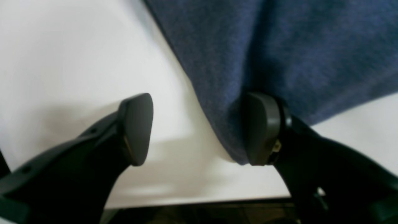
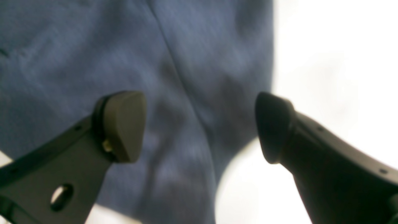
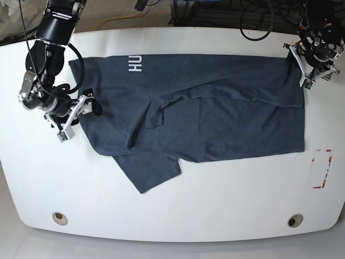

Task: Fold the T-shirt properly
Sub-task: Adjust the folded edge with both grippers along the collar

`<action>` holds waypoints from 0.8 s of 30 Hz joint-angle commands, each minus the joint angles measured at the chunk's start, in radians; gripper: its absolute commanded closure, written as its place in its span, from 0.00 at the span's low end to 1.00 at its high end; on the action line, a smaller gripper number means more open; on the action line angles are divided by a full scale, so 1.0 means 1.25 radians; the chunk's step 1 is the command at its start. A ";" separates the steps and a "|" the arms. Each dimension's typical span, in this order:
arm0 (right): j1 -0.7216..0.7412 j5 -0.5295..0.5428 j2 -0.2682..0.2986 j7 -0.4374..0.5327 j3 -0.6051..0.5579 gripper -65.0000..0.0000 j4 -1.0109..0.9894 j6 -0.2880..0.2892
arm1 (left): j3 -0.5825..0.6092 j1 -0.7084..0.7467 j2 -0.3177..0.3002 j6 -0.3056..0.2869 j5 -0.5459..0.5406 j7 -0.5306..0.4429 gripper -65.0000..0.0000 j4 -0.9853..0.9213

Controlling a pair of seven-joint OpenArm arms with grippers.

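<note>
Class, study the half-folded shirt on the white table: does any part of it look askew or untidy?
Yes. One sleeve of the dark navy-grey cotton T-shirt sticks out past the lower folded edge, and diagonal wrinkles bunch near the middle, so the fold isn't square.

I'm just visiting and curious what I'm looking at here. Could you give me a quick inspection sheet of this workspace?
Surface: white table, two round holes near the front edge.
Job's things: T-shirt, dark, spread out, partly folded, one sleeve sticking out in front.
Clutter: red-and-white marking on the table.
Grippers: left hand open at the shirt's edge; right hand open over the cloth.
Cables: black cables behind the table.
Surroundings: a strip of carpeted floor with a yellow cable and some equipment behind the table.
</note>
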 commanded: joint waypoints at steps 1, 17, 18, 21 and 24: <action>-0.049 0.008 0.018 -0.016 0.051 0.19 0.096 0.002 | -0.032 -0.013 0.020 0.000 -0.001 0.002 0.35 0.048; -0.259 0.007 0.010 -0.015 0.142 0.19 0.132 0.002 | -0.127 -0.029 0.033 0.000 -0.098 0.002 0.35 0.033; -0.256 0.007 0.010 -0.015 0.142 0.20 0.119 0.002 | -0.129 -0.029 0.033 0.000 -0.098 0.002 0.35 0.023; -0.250 0.007 0.010 -0.015 0.142 0.21 0.067 0.002 | -0.136 -0.029 0.033 0.000 -0.097 0.002 0.35 -0.017; -0.249 0.007 0.011 -0.015 0.142 0.33 0.053 0.002 | -0.136 -0.029 0.033 0.000 -0.097 0.002 0.35 -0.033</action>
